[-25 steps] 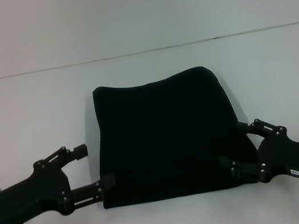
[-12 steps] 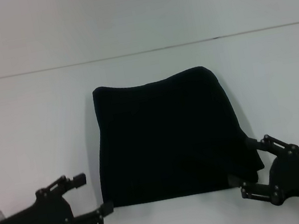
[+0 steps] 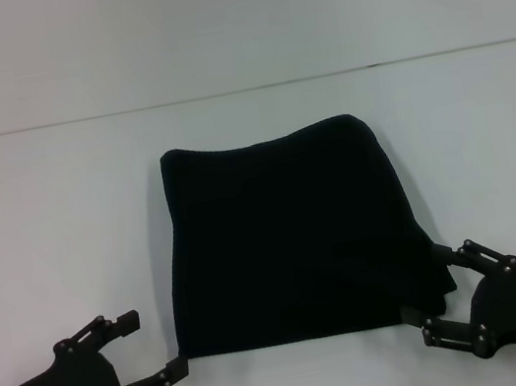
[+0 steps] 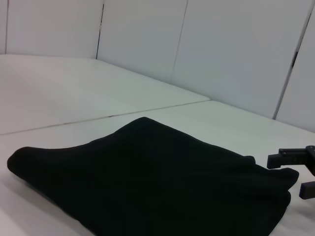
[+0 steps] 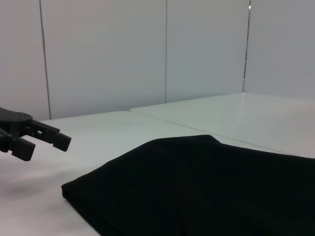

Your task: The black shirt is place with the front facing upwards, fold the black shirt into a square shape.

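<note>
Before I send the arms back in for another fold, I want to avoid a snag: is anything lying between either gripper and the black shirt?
Nothing visible does. The left gripper and right gripper sit open at the near corners of the folded black shirt, with only bare white table around it.

A white table (image 3: pixel 53 219) is seen, with a thin seam crossing it from left to right on the far side. The shirt (image 3: pixel 285 233) is laid flat on it at the centre, folded into a rough square with the print hidden, its near edge straight.
</note>
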Robot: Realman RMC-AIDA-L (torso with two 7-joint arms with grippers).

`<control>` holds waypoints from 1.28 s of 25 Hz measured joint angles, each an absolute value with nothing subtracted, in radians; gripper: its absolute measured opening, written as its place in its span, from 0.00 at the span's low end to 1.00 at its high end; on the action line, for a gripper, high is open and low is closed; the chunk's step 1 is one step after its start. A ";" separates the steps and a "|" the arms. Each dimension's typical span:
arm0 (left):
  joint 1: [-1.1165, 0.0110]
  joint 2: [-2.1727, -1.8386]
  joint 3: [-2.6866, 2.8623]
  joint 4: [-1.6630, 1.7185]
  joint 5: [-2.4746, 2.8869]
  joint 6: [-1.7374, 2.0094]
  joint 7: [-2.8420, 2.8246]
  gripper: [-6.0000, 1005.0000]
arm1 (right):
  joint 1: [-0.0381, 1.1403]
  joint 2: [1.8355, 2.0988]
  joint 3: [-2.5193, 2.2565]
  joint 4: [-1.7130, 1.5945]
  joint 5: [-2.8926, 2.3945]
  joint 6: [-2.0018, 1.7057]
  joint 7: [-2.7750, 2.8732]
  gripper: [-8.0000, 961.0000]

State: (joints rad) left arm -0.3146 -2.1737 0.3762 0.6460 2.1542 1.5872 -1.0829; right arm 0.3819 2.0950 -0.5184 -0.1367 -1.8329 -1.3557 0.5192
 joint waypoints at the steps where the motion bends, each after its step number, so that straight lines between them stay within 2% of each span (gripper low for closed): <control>1: -0.316 -2.174 0.376 0.646 2.154 1.590 -1.083 0.95 | 0.381 2.095 -0.518 -0.137 -1.833 -1.357 0.519 0.95; 32: -0.320 -2.172 0.376 0.644 2.154 1.603 -1.083 0.95 | 0.384 2.097 -0.515 -0.138 -1.830 -1.362 0.520 0.95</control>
